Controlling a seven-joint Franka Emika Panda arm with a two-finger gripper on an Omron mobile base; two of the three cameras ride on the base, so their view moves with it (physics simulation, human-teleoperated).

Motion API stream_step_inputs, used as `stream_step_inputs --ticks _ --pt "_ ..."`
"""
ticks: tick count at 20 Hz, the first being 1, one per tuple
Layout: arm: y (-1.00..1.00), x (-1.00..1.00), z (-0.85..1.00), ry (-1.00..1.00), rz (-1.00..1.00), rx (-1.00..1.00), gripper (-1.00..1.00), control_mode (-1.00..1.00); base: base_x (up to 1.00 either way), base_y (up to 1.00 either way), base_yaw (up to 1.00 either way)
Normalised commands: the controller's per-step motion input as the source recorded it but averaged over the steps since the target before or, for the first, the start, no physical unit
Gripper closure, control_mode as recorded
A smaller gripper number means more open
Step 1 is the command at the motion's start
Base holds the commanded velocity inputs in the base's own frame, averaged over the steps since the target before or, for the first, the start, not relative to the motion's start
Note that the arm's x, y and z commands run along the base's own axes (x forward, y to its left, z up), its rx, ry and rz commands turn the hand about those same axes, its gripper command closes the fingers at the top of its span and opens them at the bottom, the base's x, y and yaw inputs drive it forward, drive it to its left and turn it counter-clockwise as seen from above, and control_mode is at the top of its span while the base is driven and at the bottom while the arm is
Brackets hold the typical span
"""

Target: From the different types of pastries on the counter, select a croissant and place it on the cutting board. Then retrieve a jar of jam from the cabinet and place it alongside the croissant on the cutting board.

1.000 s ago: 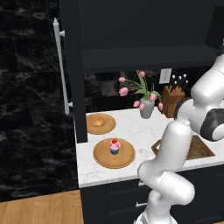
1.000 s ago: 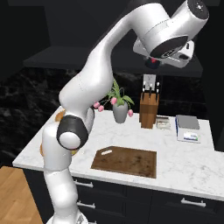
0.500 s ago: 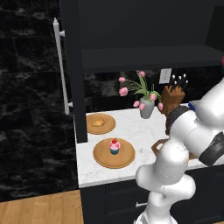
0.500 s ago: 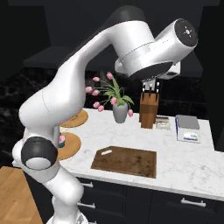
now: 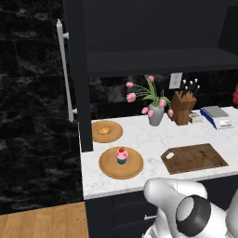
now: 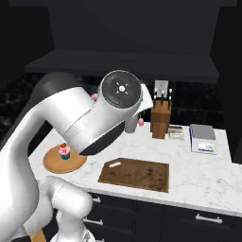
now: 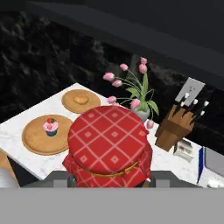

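In the hand view the jar of jam (image 7: 109, 146), topped by a red checked cloth cover, sits between the fingers of my gripper (image 7: 111, 176), which is shut on it, high over the counter (image 5: 139, 137). The croissant (image 5: 104, 129) (image 7: 80, 99) lies on the far round plate (image 5: 116, 135). The cutting board (image 5: 195, 158) (image 6: 134, 174) lies on the counter to the right of the plates. The dark cabinet (image 5: 153, 32) with its shelf recess hangs above the counter.
A pink-frosted cupcake (image 5: 122, 156) (image 6: 64, 151) (image 7: 50, 127) stands on the near round plate (image 5: 109, 167). A vase of pink tulips (image 5: 155, 111), a knife block (image 5: 182, 108) and a scale (image 6: 202, 139) line the back wall. A tall dark unit with a silver handle (image 5: 65, 74) stands to the left.
The arm has swung down and away from the cabinet. Its upper links have dropped low in the left base view and now cross the middle of the right base view.
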Motion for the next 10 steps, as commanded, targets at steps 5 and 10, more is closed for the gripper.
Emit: stream_step_inputs --ticks 5,10 --pt "0.49 -0.26 -0.06 -0.05 0.0 -0.08 1.0 -1.0 0.0 0.0 0.0" --pt "0.51 0.13 -0.2 0.24 -0.11 -0.11 1.0 -1.0 0.0 0.0 0.0"
